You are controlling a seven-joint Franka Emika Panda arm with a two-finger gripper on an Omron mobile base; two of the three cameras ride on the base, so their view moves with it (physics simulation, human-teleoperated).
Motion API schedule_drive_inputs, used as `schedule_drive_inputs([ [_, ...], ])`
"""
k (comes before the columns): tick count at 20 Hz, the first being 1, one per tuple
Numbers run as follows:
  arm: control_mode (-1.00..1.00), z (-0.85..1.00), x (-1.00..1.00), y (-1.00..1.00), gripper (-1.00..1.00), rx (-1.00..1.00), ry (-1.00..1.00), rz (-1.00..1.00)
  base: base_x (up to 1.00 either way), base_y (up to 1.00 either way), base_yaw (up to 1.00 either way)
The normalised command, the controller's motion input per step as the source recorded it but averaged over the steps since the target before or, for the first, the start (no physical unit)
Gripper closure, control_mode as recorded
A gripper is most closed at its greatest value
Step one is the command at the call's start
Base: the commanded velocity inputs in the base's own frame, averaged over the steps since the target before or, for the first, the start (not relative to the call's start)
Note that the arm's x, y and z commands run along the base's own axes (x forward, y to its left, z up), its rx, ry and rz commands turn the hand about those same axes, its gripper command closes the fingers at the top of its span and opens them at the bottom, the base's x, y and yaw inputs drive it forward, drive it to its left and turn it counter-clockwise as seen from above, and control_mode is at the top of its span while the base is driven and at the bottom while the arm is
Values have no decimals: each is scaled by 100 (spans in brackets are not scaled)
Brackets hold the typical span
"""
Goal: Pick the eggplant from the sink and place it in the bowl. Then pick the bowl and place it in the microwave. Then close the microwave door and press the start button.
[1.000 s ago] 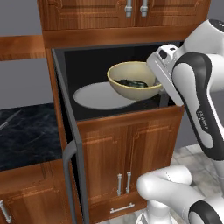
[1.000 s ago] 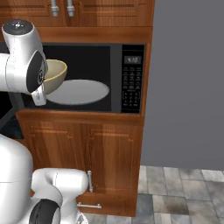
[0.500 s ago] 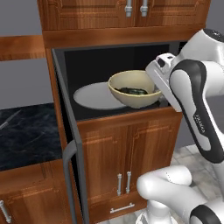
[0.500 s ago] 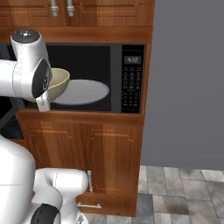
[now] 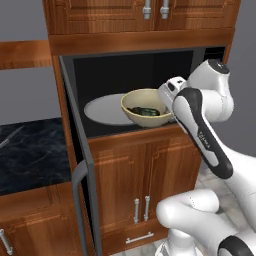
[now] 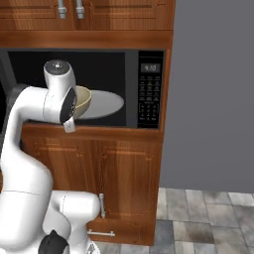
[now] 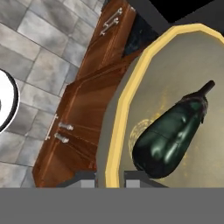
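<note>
The pale yellow-tan bowl (image 5: 146,106) is at the mouth of the open microwave (image 5: 130,70), in front of the white round plate (image 5: 104,110). The dark eggplant (image 5: 144,111) lies in the bowl and looks large in the hand view (image 7: 169,131). My gripper (image 5: 168,101) is shut on the bowl's right rim; the yellow rim (image 7: 114,131) runs between my fingertips (image 7: 86,177). In the right base view my arm hides most of the bowl (image 6: 83,98). The microwave door (image 5: 76,165) stands swung open to the left, edge-on. The sink is out of view.
The black keypad panel (image 6: 149,94) sits right of the cavity. Wooden cabinet doors (image 5: 140,170) are below the microwave and more above it (image 5: 150,12). A dark marble counter (image 5: 30,155) lies to the left. A grey wall (image 6: 213,89) stands on the right.
The bowl with the eggplant has been carried lower and farther toward the microwave cavity, still held by its rim. The door has not moved.
</note>
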Motion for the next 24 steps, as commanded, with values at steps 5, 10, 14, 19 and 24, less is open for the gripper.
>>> schedule_drive_inputs([
  [5,-100,-7,98,3,100,0,0,0,0,0,0],
  [10,-100,-9,91,14,100,-1,4,0,0,0,0],
  [14,-100,-15,99,8,100,0,8,0,0,0,0],
  [19,-100,-27,86,10,100,-1,6,0,0,0,0],
  [24,-100,-35,45,14,100,-3,3,0,0,0,0],
])
